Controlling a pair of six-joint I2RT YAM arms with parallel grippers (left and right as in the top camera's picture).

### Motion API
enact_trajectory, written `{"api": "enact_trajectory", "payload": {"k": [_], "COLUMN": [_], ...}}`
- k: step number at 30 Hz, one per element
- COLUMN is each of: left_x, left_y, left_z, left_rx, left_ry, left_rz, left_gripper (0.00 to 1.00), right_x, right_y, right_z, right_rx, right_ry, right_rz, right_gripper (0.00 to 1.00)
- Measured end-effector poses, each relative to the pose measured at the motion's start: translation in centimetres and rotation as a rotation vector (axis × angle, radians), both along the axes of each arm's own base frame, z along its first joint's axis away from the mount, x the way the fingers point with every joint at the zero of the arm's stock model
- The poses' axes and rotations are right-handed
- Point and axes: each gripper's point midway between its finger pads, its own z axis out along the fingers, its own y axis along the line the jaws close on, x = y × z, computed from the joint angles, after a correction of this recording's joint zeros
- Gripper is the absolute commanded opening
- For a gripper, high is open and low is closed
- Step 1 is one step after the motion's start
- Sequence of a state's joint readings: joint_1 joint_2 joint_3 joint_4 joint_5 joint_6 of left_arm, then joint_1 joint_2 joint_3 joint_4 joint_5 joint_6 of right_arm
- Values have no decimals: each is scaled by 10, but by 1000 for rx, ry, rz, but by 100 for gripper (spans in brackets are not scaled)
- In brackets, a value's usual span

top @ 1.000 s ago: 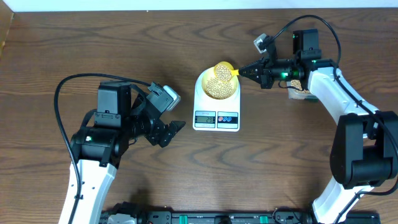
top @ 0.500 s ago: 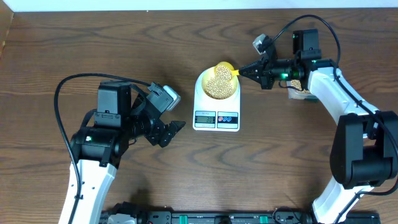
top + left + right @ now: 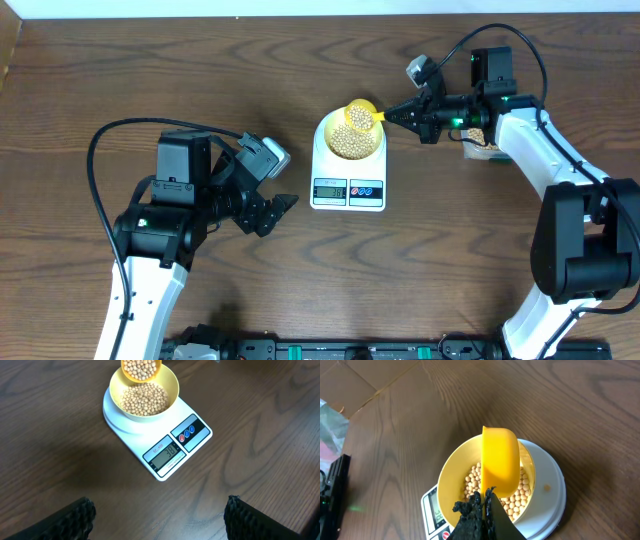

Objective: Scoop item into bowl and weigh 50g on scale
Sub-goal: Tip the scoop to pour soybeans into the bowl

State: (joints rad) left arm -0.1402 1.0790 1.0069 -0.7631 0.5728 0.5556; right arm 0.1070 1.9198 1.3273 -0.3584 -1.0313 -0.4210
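Yellow scoop [image 3: 141, 369]: loaded with beans [image 3: 145, 399], tilted over the far rim of the bowl [image 3: 172, 387]
Right gripper [image 3: 392, 115]: clamped tight on the scoop handle, reaching in from the right
Left gripper [image 3: 275, 213]: jaws wide apart, nothing in them, hanging over the wood table [image 3: 100, 70] left of the scale [image 3: 131, 435]
Bowl: sitting on the scale's round top, decent layer of beans inside
Scale: mid-table, display reads 38

beans [image 3: 145, 400] beige-tan | bowl [image 3: 172, 387] pale yellow | scoop [image 3: 500, 462] bright yellow | scale [image 3: 197, 435] white, display [image 3: 166, 452] grey | table [image 3: 60, 460] dark brown woodgrain
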Motion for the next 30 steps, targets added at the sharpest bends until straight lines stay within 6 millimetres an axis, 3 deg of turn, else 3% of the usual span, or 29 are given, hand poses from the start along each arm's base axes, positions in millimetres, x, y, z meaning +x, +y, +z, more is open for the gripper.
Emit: {"api": "enact_trajectory", "payload": {"k": [30], "left_x": [0], "left_y": [0], "left_z": [0], "left_rx": [0], "left_ry": [0], "left_rz": [0], "left_gripper": [84], "right_x": [3], "right_y": [-3], "right_z": [-4], "right_rx": [-36], "right_ry": [-35], "right_rz": [-4], "right_gripper": [1]}}
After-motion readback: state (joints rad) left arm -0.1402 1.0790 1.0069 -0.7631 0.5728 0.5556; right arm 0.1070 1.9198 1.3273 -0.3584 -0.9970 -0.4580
